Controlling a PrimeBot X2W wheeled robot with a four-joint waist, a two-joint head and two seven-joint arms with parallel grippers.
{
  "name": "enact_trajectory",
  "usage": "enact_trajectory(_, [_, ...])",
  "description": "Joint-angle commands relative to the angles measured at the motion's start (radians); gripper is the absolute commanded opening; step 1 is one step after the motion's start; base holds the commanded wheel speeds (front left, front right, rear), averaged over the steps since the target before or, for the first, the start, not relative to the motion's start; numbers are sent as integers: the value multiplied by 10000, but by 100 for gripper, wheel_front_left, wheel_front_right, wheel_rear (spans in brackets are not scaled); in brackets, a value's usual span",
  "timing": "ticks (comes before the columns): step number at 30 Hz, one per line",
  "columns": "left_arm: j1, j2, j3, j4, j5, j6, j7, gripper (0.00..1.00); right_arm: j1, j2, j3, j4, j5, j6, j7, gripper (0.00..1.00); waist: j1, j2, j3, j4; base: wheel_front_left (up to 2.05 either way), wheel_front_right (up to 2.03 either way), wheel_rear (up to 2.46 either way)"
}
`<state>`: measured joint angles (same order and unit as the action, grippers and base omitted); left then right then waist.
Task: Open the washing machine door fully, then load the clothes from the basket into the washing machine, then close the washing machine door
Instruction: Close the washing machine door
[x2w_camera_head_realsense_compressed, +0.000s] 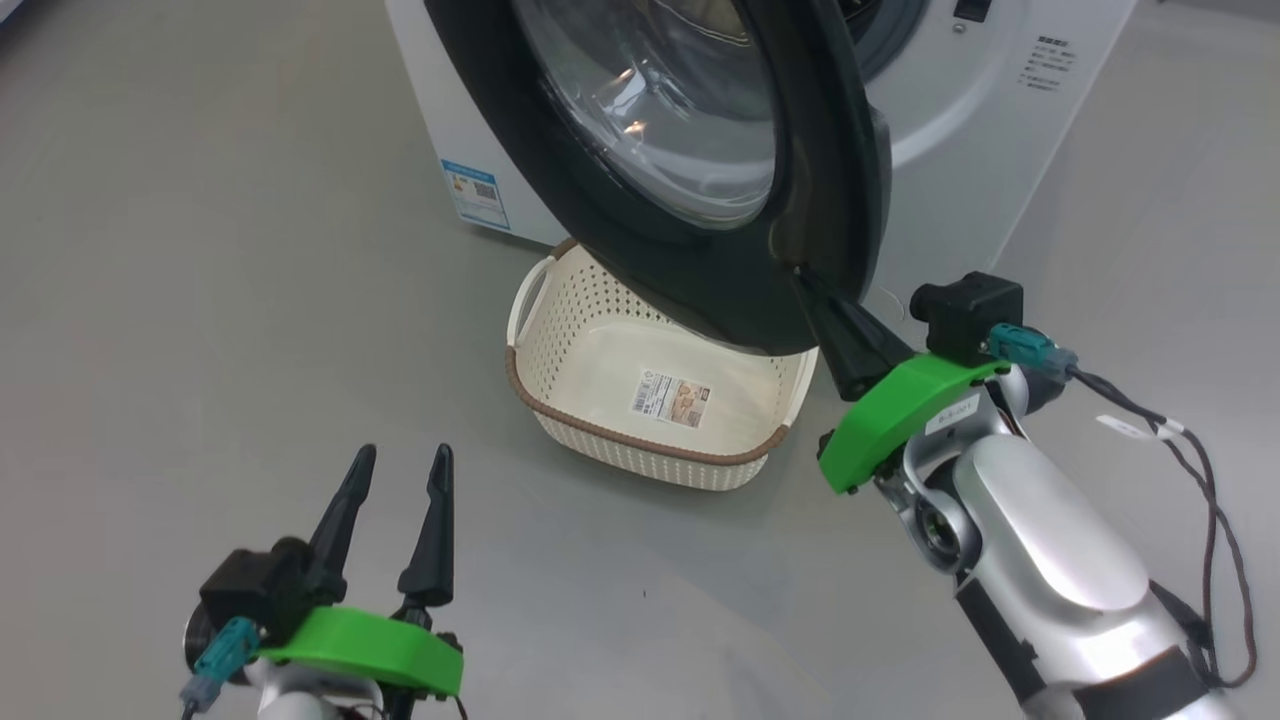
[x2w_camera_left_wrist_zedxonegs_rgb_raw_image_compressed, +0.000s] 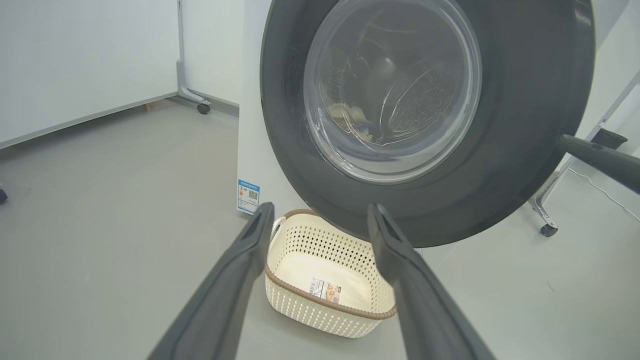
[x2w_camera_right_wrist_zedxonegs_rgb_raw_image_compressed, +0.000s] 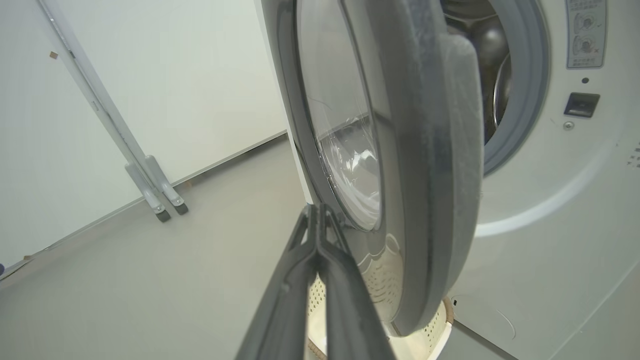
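My right gripper (x2w_camera_head_realsense_compressed: 803, 276) is pinched shut on nothing, tips against the lower black rim of the washing machine door (x2w_camera_head_realsense_compressed: 700, 260), which stands ajar from the washing machine (x2w_camera_head_realsense_compressed: 980, 120). My left gripper (x2w_camera_head_realsense_compressed: 403, 456) hangs wide open above the floor (x2w_camera_head_realsense_compressed: 150, 300). The basket (x2w_camera_head_realsense_compressed: 640, 440) sits under the door, and cream clothes (x2w_camera_left_wrist_zedxonegs_rgb_raw_image_compressed: 356, 116) show through its glass.

grey floor (x2w_camera_head_realsense_compressed: 200, 250) | white panel (x2w_camera_left_wrist_zedxonegs_rgb_raw_image_compressed: 75, 60) behind | castered metal leg (x2w_camera_left_wrist_zedxonegs_rgb_raw_image_compressed: 179, 55) | thin white line (x2w_camera_left_wrist_zedxonegs_rgb_raw_image_compressed: 595, 189), perhaps cable
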<state>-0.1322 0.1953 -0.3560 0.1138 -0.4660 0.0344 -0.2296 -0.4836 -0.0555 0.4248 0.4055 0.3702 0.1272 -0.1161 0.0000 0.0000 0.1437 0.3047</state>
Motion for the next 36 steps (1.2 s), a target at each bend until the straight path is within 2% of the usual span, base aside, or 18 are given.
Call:
enact_trajectory(1, [-512,73,335,-240,120,-46,-110,100,-536,53,134,-176,99,35,-132,0,0,0,108,134,0,0,0])
enact_trajectory(16, [-1058,-322,215,144,255,-452,-292,100,-2031,53,-211,1755,-108,35,-471,0,0,0,750,708,0,0,0])
enact_trajectory(27, [-1325,-586,361,224,466,-753,-318,100,-2591,-51,-745,2295,-466,35,-554,0,0,0,1141,935,0,0,0])
enact_trajectory(36, [-1556,-924,503,145,755,-1102,-320,100,-3099,-402,-1619,2452,-890,35,-506,0,0,0,1723,1117,0,0,0])
